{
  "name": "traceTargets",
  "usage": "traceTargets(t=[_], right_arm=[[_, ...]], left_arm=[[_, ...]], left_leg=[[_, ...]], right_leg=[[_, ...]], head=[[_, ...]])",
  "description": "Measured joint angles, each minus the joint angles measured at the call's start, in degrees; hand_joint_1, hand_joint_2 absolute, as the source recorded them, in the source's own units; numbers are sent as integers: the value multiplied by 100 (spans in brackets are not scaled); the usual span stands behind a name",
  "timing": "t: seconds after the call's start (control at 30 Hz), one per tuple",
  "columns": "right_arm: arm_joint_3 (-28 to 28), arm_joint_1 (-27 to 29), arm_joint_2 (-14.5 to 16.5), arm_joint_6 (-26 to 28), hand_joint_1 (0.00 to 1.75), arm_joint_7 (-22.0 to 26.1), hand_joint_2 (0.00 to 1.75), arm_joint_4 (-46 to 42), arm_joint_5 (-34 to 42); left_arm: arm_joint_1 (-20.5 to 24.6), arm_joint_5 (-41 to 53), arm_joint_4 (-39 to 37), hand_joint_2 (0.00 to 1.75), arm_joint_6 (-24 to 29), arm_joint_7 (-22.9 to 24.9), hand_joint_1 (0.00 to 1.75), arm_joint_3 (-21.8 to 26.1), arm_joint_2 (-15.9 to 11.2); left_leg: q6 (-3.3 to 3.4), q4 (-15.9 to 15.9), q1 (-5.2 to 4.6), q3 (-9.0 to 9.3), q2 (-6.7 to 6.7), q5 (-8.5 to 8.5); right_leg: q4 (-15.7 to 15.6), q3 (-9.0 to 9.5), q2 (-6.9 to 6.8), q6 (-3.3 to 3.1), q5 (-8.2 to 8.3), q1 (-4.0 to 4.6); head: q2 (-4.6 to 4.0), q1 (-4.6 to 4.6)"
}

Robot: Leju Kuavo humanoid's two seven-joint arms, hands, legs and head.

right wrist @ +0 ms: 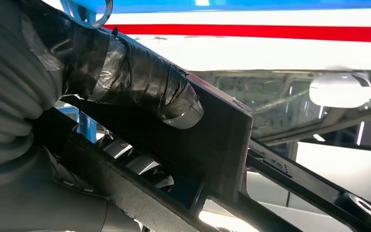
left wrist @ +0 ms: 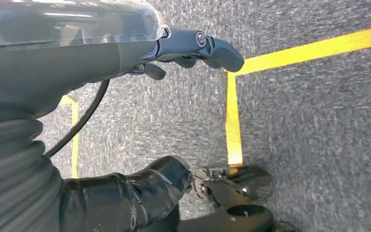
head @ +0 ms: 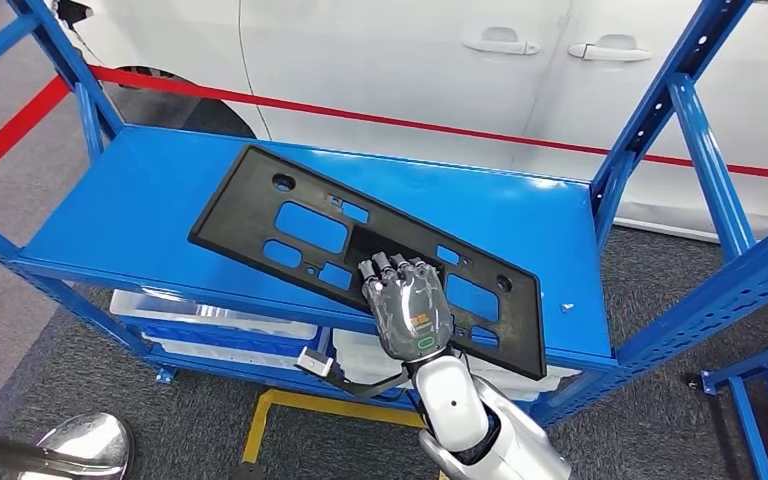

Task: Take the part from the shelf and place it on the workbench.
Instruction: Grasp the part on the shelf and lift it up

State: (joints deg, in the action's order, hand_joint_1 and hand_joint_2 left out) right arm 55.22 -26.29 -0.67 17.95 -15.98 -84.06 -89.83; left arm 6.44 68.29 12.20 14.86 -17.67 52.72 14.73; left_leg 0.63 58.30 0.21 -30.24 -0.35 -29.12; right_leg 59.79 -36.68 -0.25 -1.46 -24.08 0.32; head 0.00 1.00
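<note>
- A flat black part (head: 360, 250), a long plastic panel with rectangular cut-outs and round holes, is held aslant above the top board of a blue shelf (head: 140, 215), running from the upper left of the head view toward the lower right; its lower right corner juts past the shelf's front edge.
- The right hand (head: 407, 305) comes up from the bottom centre of the head view and holds the part near its middle, fingers bent over the panel's middle bar.
- In the right wrist view the taped thumb (right wrist: 166, 96) lies on one face of the part (right wrist: 222, 145) while the darker fingers (right wrist: 135, 162) show through a cut-out on the other face, so the hand is clamped on the panel.
- The left hand (left wrist: 125, 53) hangs over grey carpet (left wrist: 319, 121) crossed by yellow floor tape (left wrist: 233, 125); its fingers are spread apart and it holds nothing.
- Behind the shelf stands a white car (head: 410, 70) with a red stripe (head: 360, 118) running across the view in front of it.
- Pale plastic bins (head: 210, 325) sit on the shelf's lower level, at the lower left of centre.
</note>
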Motion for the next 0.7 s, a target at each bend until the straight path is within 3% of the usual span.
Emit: traceTargets(t=[0.07,0.1,0.17,0.23,0.27,0.3,0.33,0.4,0.47,0.57,0.6,0.63,0.7], right_arm=[[-28,1,10,-1,175,18,175,1,10],[-45,0,12,-1,175,25,175,1,19],[-83,-2,12,-4,175,43,175,4,42],[-103,-4,13,-8,175,99,175,22,111],[-107,-9,16,-17,175,129,175,34,160],[-116,-22,30,-41,175,149,175,43,206],[-131,-45,53,-72,175,159,175,48,244],[-167,-120,116,-125,175,170,175,50,291],[-188,-195,169,-137,175,182,175,50,304],[-196,-230,207,-143,175,185,175,53,317],[-197,-233,221,-144,175,184,175,57,341],[-199,-239,244,-146,175,184,175,65,378],[-206,-247,300,-148,175,184,175,91,483]], left_arm=[[-14,-6,0,175,2,2,0,1,2],[-15,-8,0,175,2,2,0,2,4],[-9,-10,0,175,9,-1,0,2,7],[-19,-29,0,175,43,-13,0,2,-1],[-27,-40,0,175,59,-21,0,3,-9],[-35,-52,0,175,62,-27,0,4,-21],[-41,-58,0,175,51,-32,0,6,-34],[-47,-66,0,175,24,-39,0,8,-52],[-48,-67,0,175,14,-46,0,8,-64],[-53,-67,0,175,11,-43,0,10,-78],[-58,-66,0,175,10,-38,0,11,-84],[-63,-64,0,175,9,-33,0,12,-89],[-68,-62,0,175,3,-25,0,13,-99]], left_leg=[[66,-33,20,-36,10,89],[105,-58,37,-57,20,142],[169,-86,60,-132,39,240],[188,-69,57,-237,43,301],[182,-51,57,-289,45,326],[173,-30,58,-337,46,346],[161,-5,59,-379,46,362],[125,39,52,-438,44,387],[62,64,40,-477,42,423],[-56,62,50,-518,38,476],[-87,109,56,-549,35,421],[-111,245,63,-614,32,292],[-144,856,73,-854,31,-150]], right_leg=[[-3,-27,10,65,27,-3],[61,-65,17,101,-47,-4],[528,-251,30,174,-432,-32],[1257,-489,27,233,-867,-66],[1488,-536,26,251,-963,-82],[1511,-479,25,260,-951,-96],[1307,-306,24,261,-846,-109],[525,208,24,233,-586,-116],[34,472,28,171,-472,-87],[-30,434,22,47,-400,-65],[-51,417,14,-6,-358,-73],[-74,390,6,-63,-314,-86],[-84,307,-2,-131,-239,-81]], head=[[0,0],[0,3],[0,8],[0,9],[0,10],[0,10],[0,10],[0,9],[0,8],[0,8],[0,8],[0,6],[0,2]])
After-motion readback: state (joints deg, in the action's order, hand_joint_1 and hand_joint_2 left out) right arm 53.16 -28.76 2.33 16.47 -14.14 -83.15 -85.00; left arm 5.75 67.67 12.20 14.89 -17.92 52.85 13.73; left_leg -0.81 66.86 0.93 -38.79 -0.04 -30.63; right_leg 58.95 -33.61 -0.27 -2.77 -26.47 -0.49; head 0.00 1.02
